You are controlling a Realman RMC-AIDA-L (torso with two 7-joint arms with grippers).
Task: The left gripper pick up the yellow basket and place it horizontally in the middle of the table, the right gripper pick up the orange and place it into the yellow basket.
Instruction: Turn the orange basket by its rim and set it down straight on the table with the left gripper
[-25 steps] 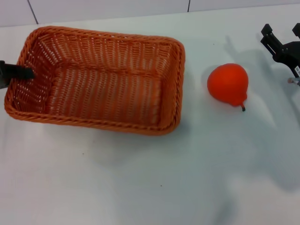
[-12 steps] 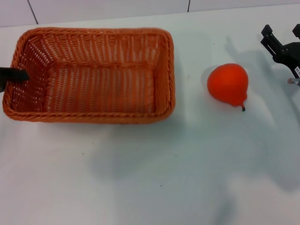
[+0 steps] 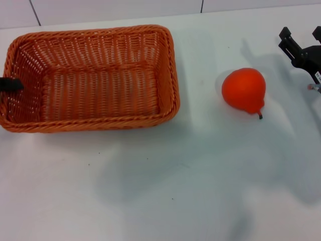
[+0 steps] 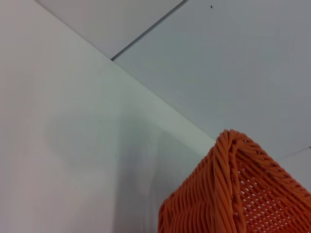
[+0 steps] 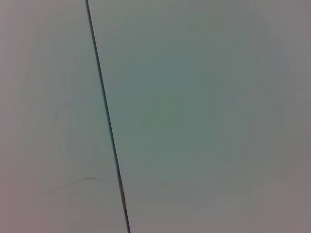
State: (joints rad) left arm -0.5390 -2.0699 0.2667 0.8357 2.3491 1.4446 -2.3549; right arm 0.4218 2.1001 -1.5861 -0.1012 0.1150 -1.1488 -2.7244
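Note:
The basket (image 3: pixel 90 78), orange-brown wicker, sits at the left on the white table (image 3: pixel 165 191) with its long side across the view. My left gripper (image 3: pixel 9 84) shows only as a black finger tip inside the basket's left wall, at the view's left edge, gripping that wall. A corner of the basket shows in the left wrist view (image 4: pixel 233 194). The orange (image 3: pixel 244 90), with a dark stem, lies on the table to the right of the basket and apart from it. My right gripper (image 3: pixel 301 35) is open and empty at the far right, beyond the orange.
The table's back edge meets a white panelled wall (image 3: pixel 115 10). The right wrist view shows only a pale surface with a dark seam (image 5: pixel 104 116).
The basket has turned with the left finger on its wall and shifted left and away, from slanted to nearly level. The orange and the right gripper have not moved.

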